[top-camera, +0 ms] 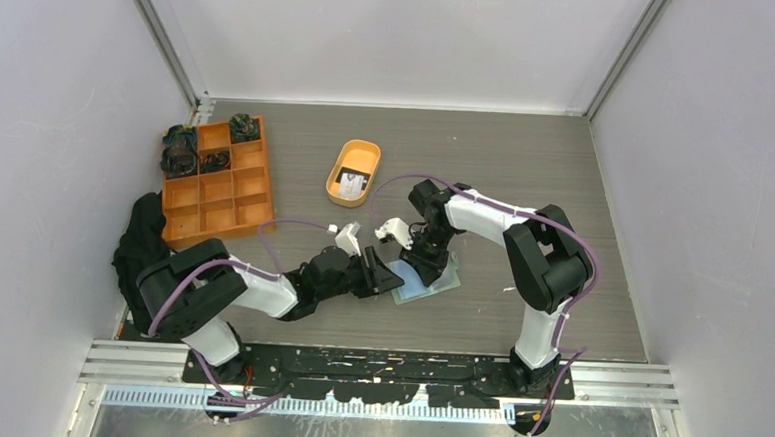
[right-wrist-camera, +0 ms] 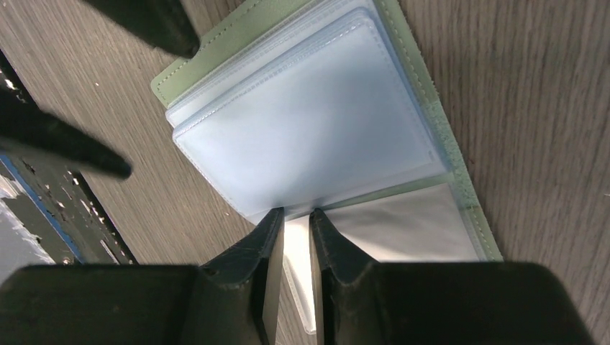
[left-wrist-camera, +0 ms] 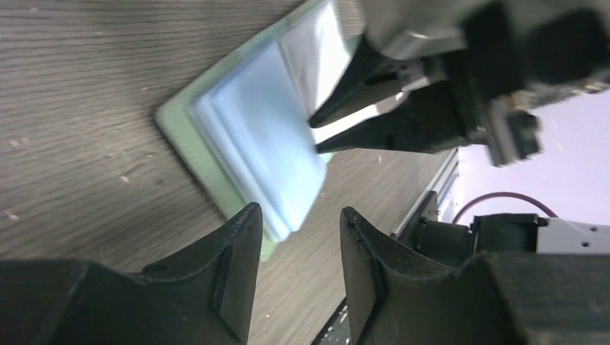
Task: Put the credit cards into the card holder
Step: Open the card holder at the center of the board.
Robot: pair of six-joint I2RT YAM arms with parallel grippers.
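The sage-green card holder (top-camera: 438,284) lies open on the table, its clear sleeves (right-wrist-camera: 302,122) fanned out. My right gripper (right-wrist-camera: 295,213) points down at the sleeves' edge near the fold. Its jaws stand a narrow way apart, and a white strip (right-wrist-camera: 296,251) shows in the gap. Whether that strip is gripped does not show. My left gripper (left-wrist-camera: 298,212) is open and empty, low at the holder's near corner (left-wrist-camera: 216,180), opposite the right gripper (left-wrist-camera: 315,133). A credit card (top-camera: 353,184) lies in the orange oval tray (top-camera: 338,161).
An orange grid organiser (top-camera: 215,179) with dark bundles in its far cells stands at the back left. A black cloth (top-camera: 142,241) lies by the left wall. The metal rail (top-camera: 376,363) runs along the table's near edge, close in front of the holder.
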